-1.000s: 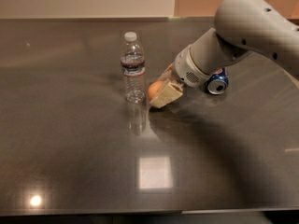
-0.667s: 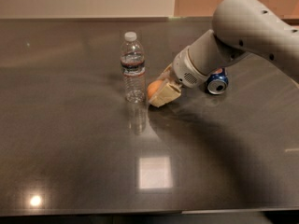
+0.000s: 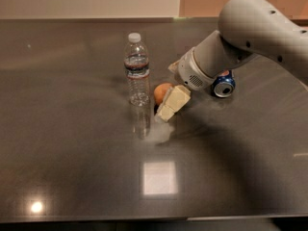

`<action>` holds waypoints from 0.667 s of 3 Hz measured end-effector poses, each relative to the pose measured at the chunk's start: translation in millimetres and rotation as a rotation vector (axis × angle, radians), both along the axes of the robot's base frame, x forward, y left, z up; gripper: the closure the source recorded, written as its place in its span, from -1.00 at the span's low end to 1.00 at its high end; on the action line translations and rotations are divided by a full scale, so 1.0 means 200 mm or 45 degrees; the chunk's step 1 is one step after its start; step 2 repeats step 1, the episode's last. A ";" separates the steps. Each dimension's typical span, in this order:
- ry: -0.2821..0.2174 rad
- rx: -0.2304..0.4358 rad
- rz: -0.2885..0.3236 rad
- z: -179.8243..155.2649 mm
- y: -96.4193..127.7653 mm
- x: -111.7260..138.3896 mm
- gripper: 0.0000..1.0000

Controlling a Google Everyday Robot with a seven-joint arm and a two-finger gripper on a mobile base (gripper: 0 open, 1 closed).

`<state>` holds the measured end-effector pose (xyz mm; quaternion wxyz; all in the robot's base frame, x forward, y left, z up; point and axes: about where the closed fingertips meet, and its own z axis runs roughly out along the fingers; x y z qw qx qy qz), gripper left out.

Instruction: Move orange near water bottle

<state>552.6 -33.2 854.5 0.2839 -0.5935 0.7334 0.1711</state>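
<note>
The water bottle (image 3: 138, 71) stands upright on the dark table (image 3: 72, 153), clear with a white cap and a dark label band. The orange (image 3: 161, 92) rests on the table just right of the bottle, a small gap apart. My gripper (image 3: 167, 96) reaches in from the right and is open around the orange. One cream finger (image 3: 173, 102) lies in front of the fruit and hides its right side. The other finger is behind it and shows only partly.
A blue soda can (image 3: 224, 85) lies right of the orange, partly hidden behind my grey arm (image 3: 250, 32). The table's front edge runs along the bottom of the view. A wall rises behind the far edge.
The gripper has opened wide, showing more of the orange. The orange and the bottle stay where they were.
</note>
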 end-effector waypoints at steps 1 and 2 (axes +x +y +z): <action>0.000 0.000 0.000 0.00 0.00 0.00 -1.00; 0.000 0.000 0.000 0.00 0.00 0.00 -1.00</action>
